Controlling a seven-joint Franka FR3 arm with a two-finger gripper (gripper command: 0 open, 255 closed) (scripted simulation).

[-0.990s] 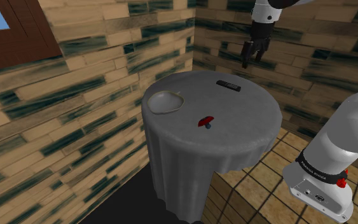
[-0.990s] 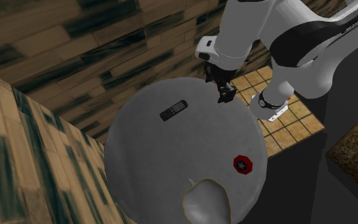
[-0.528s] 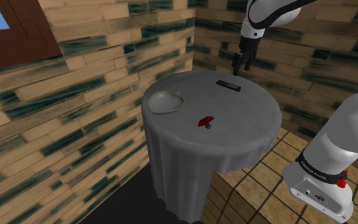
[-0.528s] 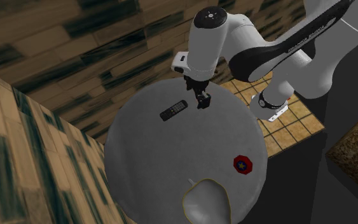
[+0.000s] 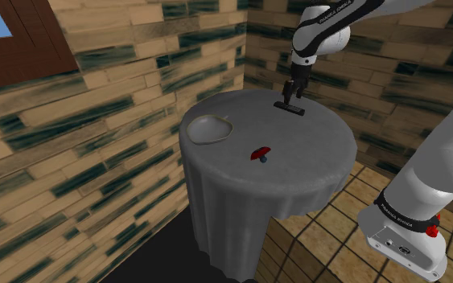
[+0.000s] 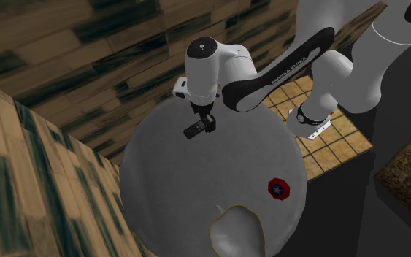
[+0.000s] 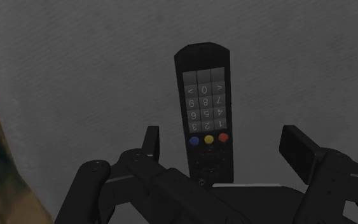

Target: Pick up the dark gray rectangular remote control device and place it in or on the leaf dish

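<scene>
Colours beneath the tool [image 7: 222, 139]
A black remote [image 7: 203, 83] is marked with grey keys and blue, yellow, red buttons.

My gripper [image 5: 290, 91] over remote [image 5: 290, 107], near far edge of table [image 5: 321, 157] in shoulder view. Remote between my spread fingers, untouched. Dish [image 5: 207, 129] on table toward that view's left; small disc [image 5: 260, 152] mid-table, nearer camera.
</scene>
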